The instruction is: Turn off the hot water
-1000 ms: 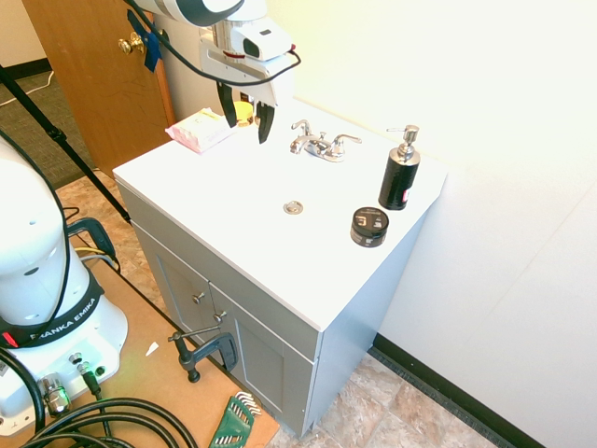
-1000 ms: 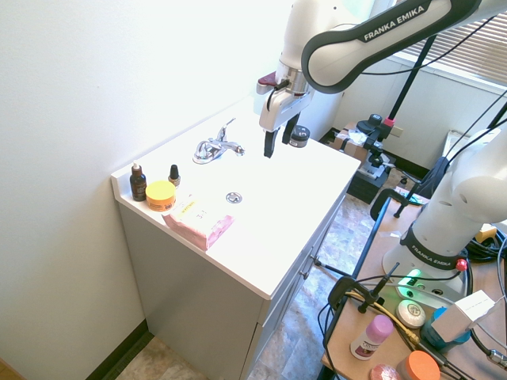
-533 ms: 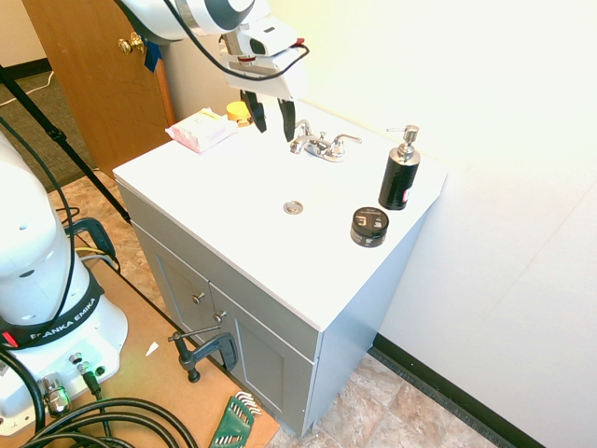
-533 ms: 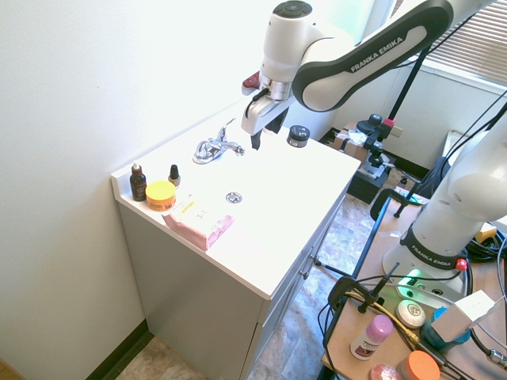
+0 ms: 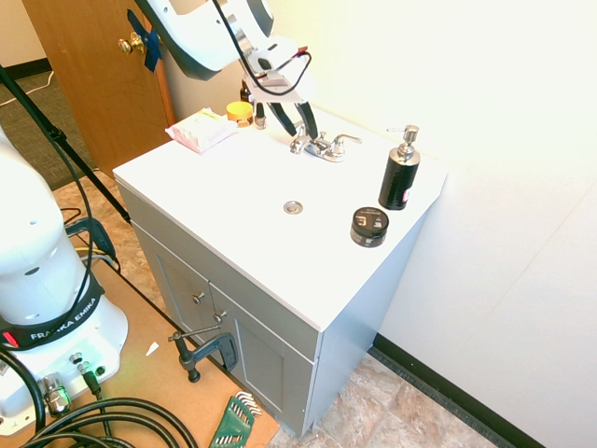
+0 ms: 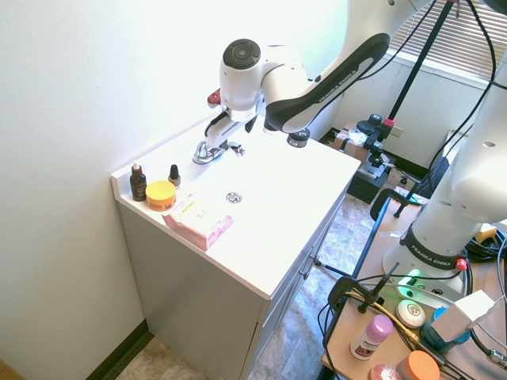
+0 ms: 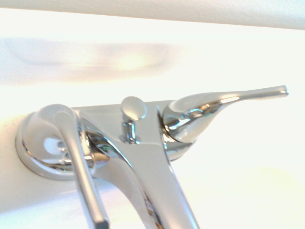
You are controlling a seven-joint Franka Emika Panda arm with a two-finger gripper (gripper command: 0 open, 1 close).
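The hot water lever is the left-hand chrome handle of the low faucet; in the wrist view it points toward the camera. The matching right lever points sideways, and the curved spout runs between them. My gripper is open, tilted down at the faucet's left end, with its dark fingers on either side of the hot lever. I cannot tell if they touch it. In the second exterior view my gripper covers most of the faucet.
On the white vanity top stand a black soap dispenser and a black round jar, right of the drain. A pink packet, a yellow jar and two dropper bottles sit at the left. The wall is close behind the faucet.
My gripper has moved from above the basin back and down to the faucet's left lever, tilting as it went. Its fingers stayed open.
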